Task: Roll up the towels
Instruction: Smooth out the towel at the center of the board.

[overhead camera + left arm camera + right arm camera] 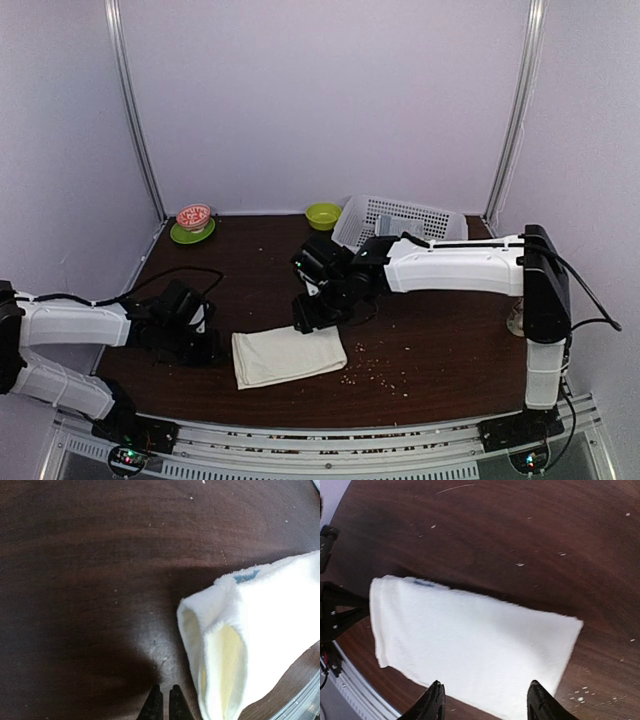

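A plain cream-white towel [288,355] lies folded flat on the dark wooden table [450,340], near the front. Its small blue mark [246,575] shows at one corner, and also in the right wrist view [424,583]. My left gripper [205,340] is low on the table just left of the towel, apart from it; its fingers [163,702] are shut and empty, and the towel's open folded end [225,650] is to their right. My right gripper [310,315] is above the towel's far edge, open and empty, with the towel [470,645] spread between its fingers. The cartoon-face towel is out of view.
A white slotted basket [440,216] stands at the back right with a grey-blue towel [392,226] in it. A green bowl [322,214] is beside it. A green plate with a red-patterned bowl [193,222] is at the back left. Crumbs [375,375] lie right of the towel.
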Robot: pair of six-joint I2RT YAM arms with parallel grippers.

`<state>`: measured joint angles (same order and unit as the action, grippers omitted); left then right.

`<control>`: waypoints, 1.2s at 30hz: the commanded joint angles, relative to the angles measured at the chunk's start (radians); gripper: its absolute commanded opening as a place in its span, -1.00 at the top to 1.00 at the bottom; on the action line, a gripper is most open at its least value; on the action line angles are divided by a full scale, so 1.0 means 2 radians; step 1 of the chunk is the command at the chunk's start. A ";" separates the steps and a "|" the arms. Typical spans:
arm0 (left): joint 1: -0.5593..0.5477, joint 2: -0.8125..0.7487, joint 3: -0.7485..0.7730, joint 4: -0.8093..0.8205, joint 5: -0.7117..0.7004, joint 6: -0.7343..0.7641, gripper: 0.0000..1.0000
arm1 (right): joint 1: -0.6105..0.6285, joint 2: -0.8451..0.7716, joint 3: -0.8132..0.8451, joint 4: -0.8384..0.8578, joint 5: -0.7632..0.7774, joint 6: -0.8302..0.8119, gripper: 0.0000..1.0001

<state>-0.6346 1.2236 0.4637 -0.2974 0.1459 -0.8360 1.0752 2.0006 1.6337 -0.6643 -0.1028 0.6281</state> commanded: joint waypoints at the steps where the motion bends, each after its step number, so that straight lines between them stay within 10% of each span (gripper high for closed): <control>1: 0.001 -0.045 0.025 -0.053 -0.020 0.013 0.85 | -0.017 -0.009 -0.039 -0.016 0.057 -0.032 -0.15; 17: -0.017 0.032 0.136 -0.001 0.062 0.024 0.75 | -0.030 -0.031 -0.185 0.046 0.037 -0.011 -0.09; 36: -0.004 0.165 0.082 0.026 0.018 0.034 1.00 | -0.072 -0.103 -0.289 0.131 -0.032 0.002 -0.04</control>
<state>-0.6487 1.4834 0.6518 -0.2630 0.1997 -0.7933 0.9684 1.8412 1.1076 -0.3981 -0.1150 0.6193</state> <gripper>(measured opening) 0.005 0.521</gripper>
